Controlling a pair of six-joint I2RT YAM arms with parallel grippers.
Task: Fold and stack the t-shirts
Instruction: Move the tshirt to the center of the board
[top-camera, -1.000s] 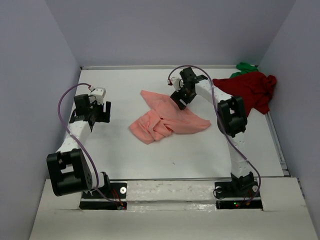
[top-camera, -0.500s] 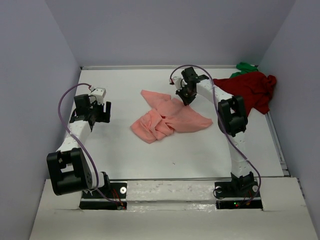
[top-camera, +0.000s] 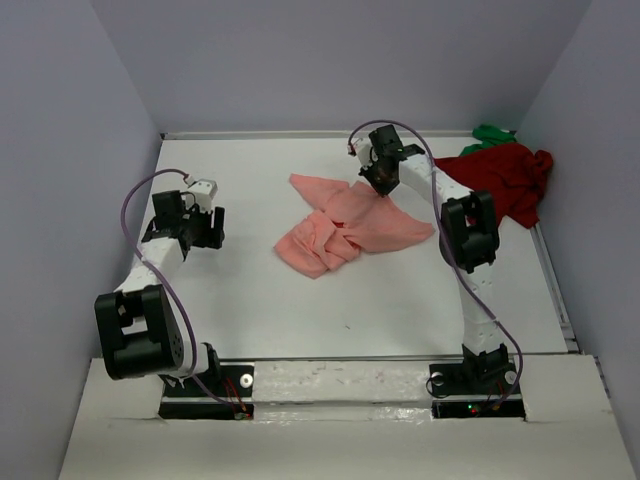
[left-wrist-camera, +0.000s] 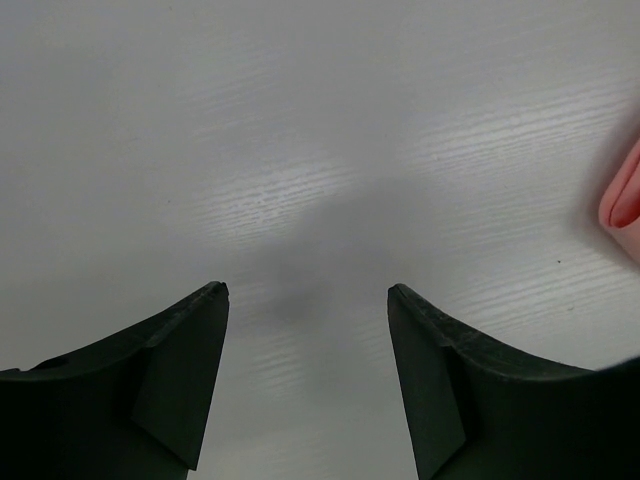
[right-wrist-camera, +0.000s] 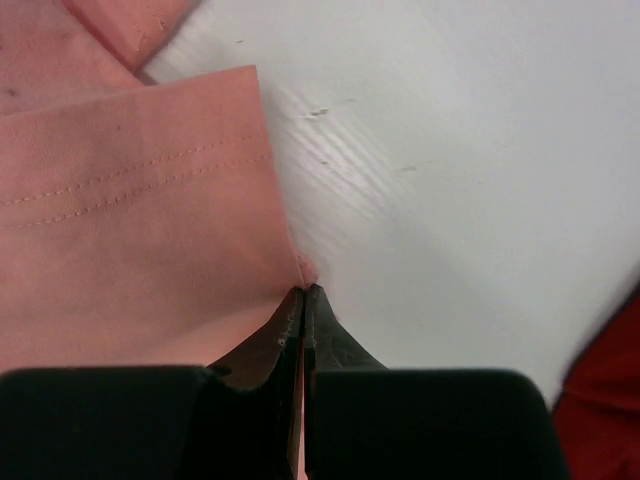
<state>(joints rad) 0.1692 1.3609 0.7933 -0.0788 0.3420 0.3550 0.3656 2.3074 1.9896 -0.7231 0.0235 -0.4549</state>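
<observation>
The salmon-pink t-shirt (top-camera: 352, 226) lies crumpled near the table's middle, bunched at its front left. My right gripper (top-camera: 383, 186) is at the shirt's far edge, shut on a pinch of the pink hem (right-wrist-camera: 130, 220); the jaws (right-wrist-camera: 303, 291) meet with cloth between them. The dark red t-shirt (top-camera: 503, 180) is heaped at the far right, and its edge shows in the right wrist view (right-wrist-camera: 612, 400). A bright green t-shirt (top-camera: 492, 133) peeks out behind it. My left gripper (top-camera: 206, 226) hangs open over bare table (left-wrist-camera: 307, 290), with a pink shirt edge (left-wrist-camera: 624, 201) off to its right.
Grey walls close in the white table (top-camera: 250, 290) on the left, back and right. The right arm's cable (top-camera: 372, 133) loops above the pink shirt. The left arm's cable (top-camera: 135, 200) arcs near the left wall.
My right gripper has shut on the pink shirt's far edge and dragged it to the right and back. The left gripper has shifted slightly and narrowed a little.
</observation>
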